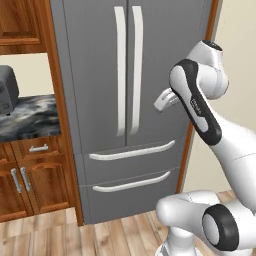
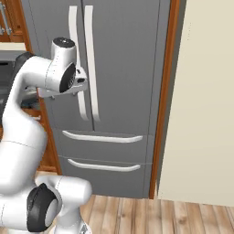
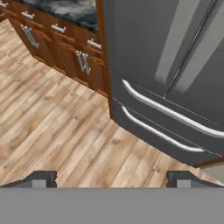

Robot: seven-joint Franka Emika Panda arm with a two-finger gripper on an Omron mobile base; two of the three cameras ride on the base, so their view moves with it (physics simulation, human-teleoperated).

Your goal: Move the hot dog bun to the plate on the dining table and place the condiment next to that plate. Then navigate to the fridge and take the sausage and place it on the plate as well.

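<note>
Fridge [image 1: 135,100] at frame centre, doors shut; stiff, heavy swing likely. Best hold: long vertical bar handle [image 1: 120,70], mid-height. Tool [image 3: 112,178] spread wide, empty, aimed at wooden floor [image 3: 52,127].

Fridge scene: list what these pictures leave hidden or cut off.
- Inside of the fridge: both doors shut in the base views, so the sausage cannot be seen.
- Fridge top: cut off by the upper edge in both base views.
- Gripper: in the hand view its fingertips stand wide apart, holding nothing; in the base views the arm's own body covers only part of it.
- Grey appliance on the counter: cut by the left edge.
</note>
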